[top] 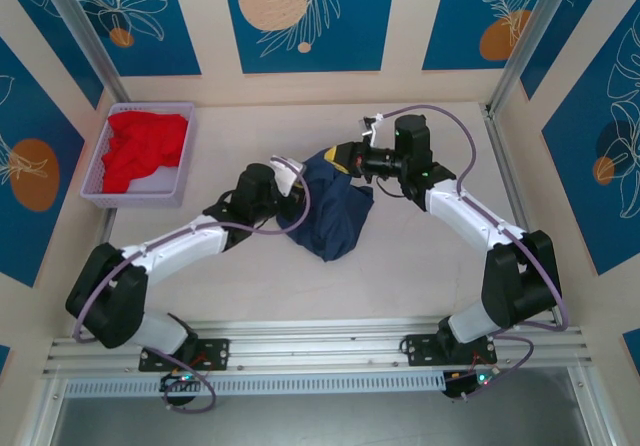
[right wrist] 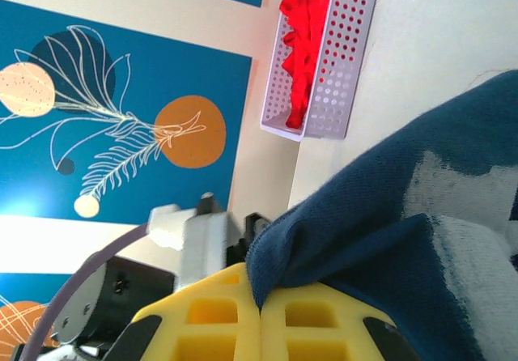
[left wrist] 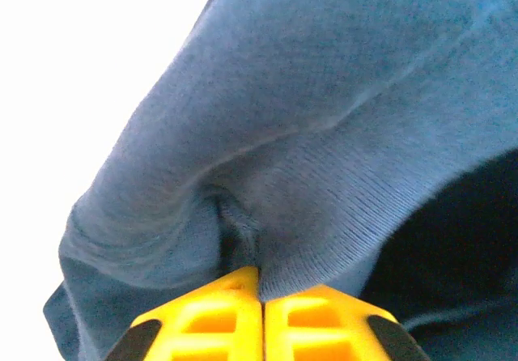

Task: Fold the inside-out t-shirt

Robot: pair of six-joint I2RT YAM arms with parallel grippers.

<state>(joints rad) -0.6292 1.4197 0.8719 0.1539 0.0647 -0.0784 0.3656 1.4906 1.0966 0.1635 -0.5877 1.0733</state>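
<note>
The inside-out t-shirt point(top: 330, 211) is a navy bundle hanging between the two arms over the middle of the table. My left gripper point(top: 296, 188) holds its left side; in the left wrist view the yellow fingers point(left wrist: 218, 316) are pressed together with a fold of the t-shirt point(left wrist: 324, 134) pinched at their tips. My right gripper point(top: 340, 156) holds the top right corner; its fingers point(right wrist: 324, 320) are shut on a navy edge of the t-shirt point(right wrist: 388, 239), with pale print patches showing on the cloth.
A lilac perforated basket point(top: 98, 181) with a red garment point(top: 145, 146) sits at the back left, also seen as the basket point(right wrist: 344, 70) in the right wrist view. Metal frame posts stand at the back corners, and a rail runs along the near edge.
</note>
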